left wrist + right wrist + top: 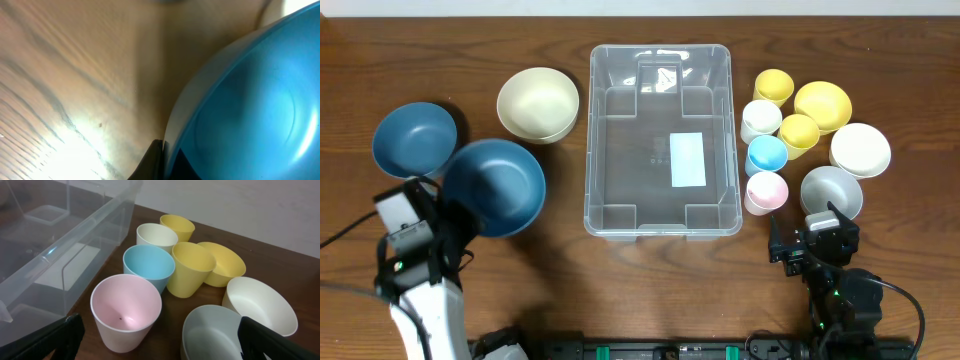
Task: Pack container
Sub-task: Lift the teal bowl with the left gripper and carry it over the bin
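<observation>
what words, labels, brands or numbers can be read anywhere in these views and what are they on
No readable text in any view.
White label on the base of the container: looks blank from overhead; any print is too small to read.
Cups and bowls, such as the pink cup and the dark blue bowl: plain, no print or brand visible.
</observation>
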You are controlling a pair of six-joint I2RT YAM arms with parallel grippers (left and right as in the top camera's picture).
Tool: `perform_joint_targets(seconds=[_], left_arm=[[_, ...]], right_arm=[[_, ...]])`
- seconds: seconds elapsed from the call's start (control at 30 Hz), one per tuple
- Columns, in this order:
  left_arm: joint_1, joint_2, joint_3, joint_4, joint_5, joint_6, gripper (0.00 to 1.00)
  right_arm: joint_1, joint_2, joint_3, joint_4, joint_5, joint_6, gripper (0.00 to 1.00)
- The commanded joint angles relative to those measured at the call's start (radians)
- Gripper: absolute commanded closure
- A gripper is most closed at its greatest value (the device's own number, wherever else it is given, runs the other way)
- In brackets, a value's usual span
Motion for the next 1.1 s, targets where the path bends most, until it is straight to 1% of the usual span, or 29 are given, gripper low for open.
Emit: perform_joint_targets(seconds=[0.0,0.1,0.2,0.27,0.47,0.57,0.7,0.77,0.83,0.97,1.07], left_arm=[[0.004,-0.091,0.087,-0.002,0.039,-0.037,0.94],[0.003,-0.139,0.145,0.027,0.19,-0.04,0.94],[-0.017,-0.135,0.218,0.051,0.324,-0.051,0.94],[-0.05,-0.114,0.269,0.066,0.362,-0.059,0.94],[-0.229,0.008,0.461,0.079,0.357,-0.058,0.94],[-0.332,0.096,0.555,0.086,0.322,-0.058,0.94],[-0.482,0.237,0.667,0.085,0.235,-0.054,0.94],[-0.554,0.308,0.714,0.085,0.174,-0.047,0.94],[-0.623,0.38,0.759,0.084,0.107,-0.015,0.94],[-0.755,0.518,0.83,0.082,-0.055,0.014,0.94],[-0.815,0.603,0.854,0.098,-0.15,0.014,0.94]], right_arm=[[-0.004,0.0,-0.002,-0.001,-0.011,0.011,0.01],[-0.004,0.0,-0.002,-0.001,-0.011,0.011,0.01],[-0.004,0.0,-0.002,-0.001,-0.011,0.011,0.01],[-0.004,0.0,-0.002,-0.001,-0.011,0.011,0.01],[-0.004,0.0,-0.002,-0.001,-0.011,0.011,0.01],[-0.004,0.0,-0.002,-0.001,-0.011,0.011,0.01],[-0.004,0.0,-0.002,-0.001,-0.011,0.011,0.01],[-0.004,0.0,-0.002,-0.001,-0.011,0.011,0.01],[-0.004,0.0,-0.002,-0.001,-0.011,0.011,0.01],[-0.004,0.0,-0.002,-0.001,-0.011,0.011,0.01],[-0.004,0.0,-0.002,-0.001,-0.011,0.011,0.01]])
